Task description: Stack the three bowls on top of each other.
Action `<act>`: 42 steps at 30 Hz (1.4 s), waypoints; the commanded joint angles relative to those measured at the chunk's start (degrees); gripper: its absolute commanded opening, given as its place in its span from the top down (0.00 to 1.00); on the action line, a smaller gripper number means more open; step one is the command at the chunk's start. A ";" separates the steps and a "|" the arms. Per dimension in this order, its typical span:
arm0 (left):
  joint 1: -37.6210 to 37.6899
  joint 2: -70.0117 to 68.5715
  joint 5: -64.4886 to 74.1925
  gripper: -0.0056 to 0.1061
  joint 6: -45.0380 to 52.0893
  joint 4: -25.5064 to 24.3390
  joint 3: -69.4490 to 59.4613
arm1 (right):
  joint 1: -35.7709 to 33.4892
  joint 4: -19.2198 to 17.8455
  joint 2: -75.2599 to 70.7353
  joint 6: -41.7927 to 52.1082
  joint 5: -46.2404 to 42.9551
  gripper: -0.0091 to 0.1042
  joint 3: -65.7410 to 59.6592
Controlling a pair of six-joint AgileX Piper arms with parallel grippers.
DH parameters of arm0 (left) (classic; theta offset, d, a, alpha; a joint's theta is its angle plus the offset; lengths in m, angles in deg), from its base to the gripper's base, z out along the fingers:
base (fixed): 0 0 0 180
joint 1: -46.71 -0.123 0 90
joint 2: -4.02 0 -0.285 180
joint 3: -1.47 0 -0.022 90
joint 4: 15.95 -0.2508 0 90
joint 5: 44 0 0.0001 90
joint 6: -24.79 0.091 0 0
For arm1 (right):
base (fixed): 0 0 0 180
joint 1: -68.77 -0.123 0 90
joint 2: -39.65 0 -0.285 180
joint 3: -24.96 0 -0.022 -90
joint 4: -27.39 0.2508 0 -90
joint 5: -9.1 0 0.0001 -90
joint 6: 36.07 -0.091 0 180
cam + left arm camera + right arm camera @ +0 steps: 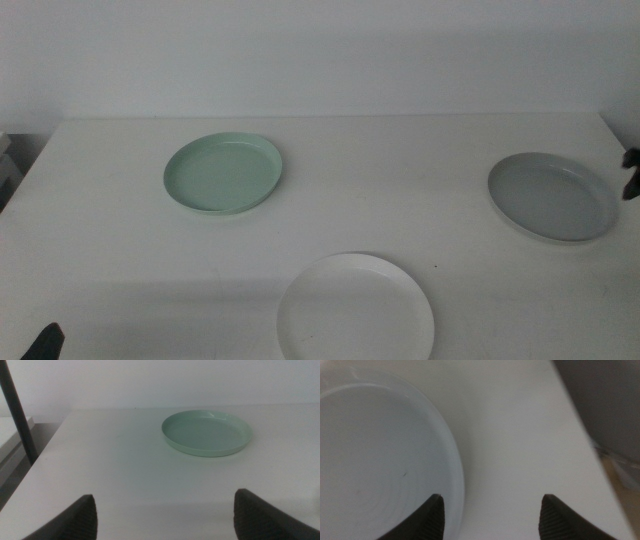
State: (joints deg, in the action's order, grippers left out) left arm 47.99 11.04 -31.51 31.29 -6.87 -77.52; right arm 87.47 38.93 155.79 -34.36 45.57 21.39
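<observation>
- Bowls sit apart on the white table (pixel 420 160), none stacked yet: the green bowl (pixel 222 173) far left, the grey bowl (pixel 552 196) at the right, the white bowl (pixel 356 307) at the near edge between them.
- I read the white bowl as a likely base, since it lies roughly midway and either arm should reach it; that is only my guess.
- My right gripper (pixel 490 512) hangs at the right edge of the table, just beside the grey bowl's outer rim. In the middle view only a dark tip shows there.
- Its jaws stand spread, one over the rim (pixel 455 475) and one over bare table outside it. I judge this sets up a pinch on the low rim, because a shallow bowl offers nothing else to hold.
- My left gripper (pixel 165 517) waits high at the near left corner, jaws wide apart and holding nothing, facing the green bowl, which is well apart from it.
- Next I would lower the right jaws squarely onto the rim; the thin, sloped plastic could slip or tip the bowl if I bite too shallow.
</observation>
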 commanded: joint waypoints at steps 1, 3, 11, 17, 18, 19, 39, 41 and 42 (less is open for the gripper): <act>0.03 0.27 -4.02 0.02 -0.40 0.50 0.27 | -0.27 2.10 0.02 2.21 -4.96 0.51 1.82; 0.03 0.27 -4.02 0.02 -0.40 0.50 0.27 | -0.68 4.10 2.44 2.65 -7.16 0.52 1.82; 0.03 0.27 -4.02 0.02 -0.40 0.50 0.27 | -2.16 10.04 7.09 8.02 -13.39 0.78 1.82; 0.03 0.27 -4.02 0.02 -0.40 0.50 0.27 | -4.30 12.82 2.97 9.49 -12.02 0.93 0.73; 0.03 0.27 -4.02 0.02 -0.40 0.50 0.27 | -4.98 13.21 0.90 9.54 -12.50 0.93 -0.46; 0.03 0.27 -4.02 0.02 -0.40 0.50 0.27 | -5.87 13.80 -1.46 9.54 -13.84 0.93 -2.09; 0.03 0.27 -4.02 0.02 -0.40 0.50 0.27 | -42.74 15.35 -25.23 9.49 -22.02 0.93 -28.63; 0.03 0.27 -4.02 0.02 -0.40 0.50 0.27 | -45.41 15.35 -23.45 9.43 -24.57 0.93 -28.95; 0.03 0.27 -4.02 0.02 -0.40 0.50 0.27 | -46.47 15.35 -22.63 9.43 -25.61 0.93 -28.95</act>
State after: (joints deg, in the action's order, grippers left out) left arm 47.99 11.04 -31.46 31.34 -6.87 -77.52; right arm 42.23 54.36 134.00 -25.31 25.24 -8.63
